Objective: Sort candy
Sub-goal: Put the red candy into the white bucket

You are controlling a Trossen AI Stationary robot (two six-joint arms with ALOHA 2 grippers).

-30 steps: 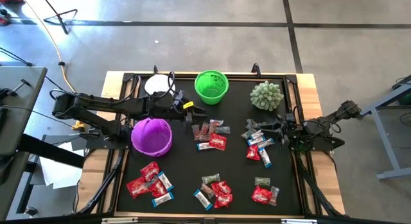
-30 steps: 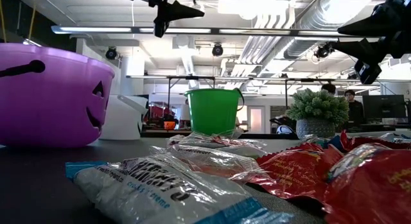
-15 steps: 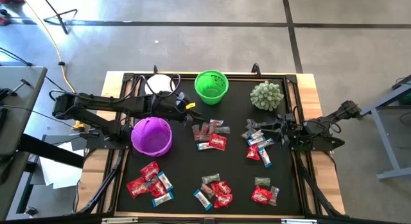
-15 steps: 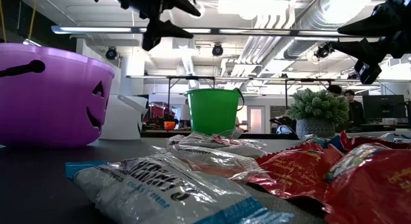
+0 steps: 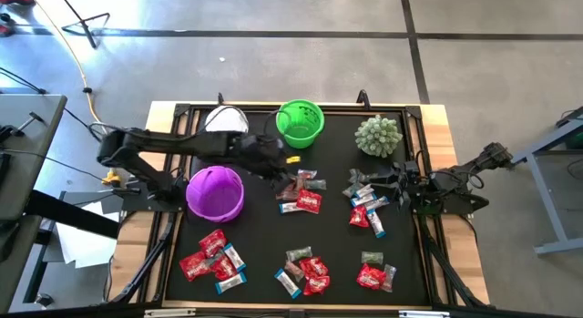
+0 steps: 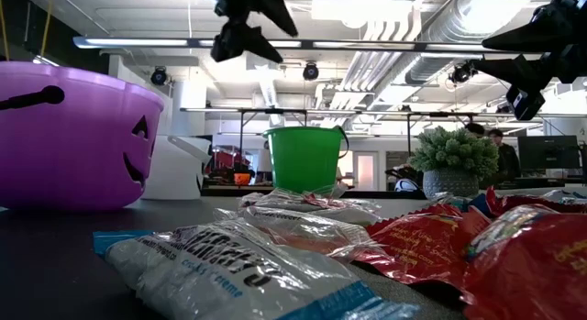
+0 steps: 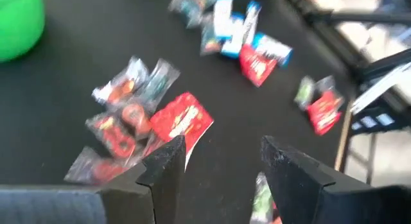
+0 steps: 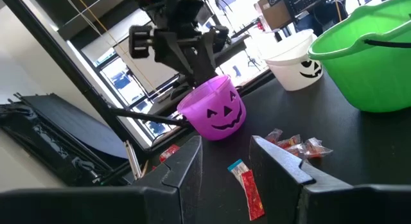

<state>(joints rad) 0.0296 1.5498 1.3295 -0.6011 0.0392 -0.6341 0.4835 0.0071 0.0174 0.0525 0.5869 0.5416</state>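
Observation:
The candy lies in loose clusters on the black table: one at the centre (image 5: 299,192), one at the right (image 5: 367,207), and others along the near edge (image 5: 212,261). My left gripper (image 5: 288,169) hangs above the centre cluster, tipped downward, open and empty. In its wrist view its fingers (image 7: 168,165) stand wide apart over the red and clear wrappers (image 7: 138,124). It also shows high up in the low view (image 6: 246,31). My right gripper (image 5: 399,183) waits at the table's right edge, open (image 8: 225,156), with nothing between its fingers.
A purple pumpkin bucket (image 5: 216,192) stands at the left. A white bucket (image 5: 226,119) and a green bucket (image 5: 300,122) stand along the far edge. A spiky pale-green plant in a grey pot sits at the far right. Bare black table lies between the clusters.
My left gripper has moved toward the table's right, from beside the purple bucket to above the centre candy cluster, and has tipped from nearly level to slanting down. The candy has not moved.

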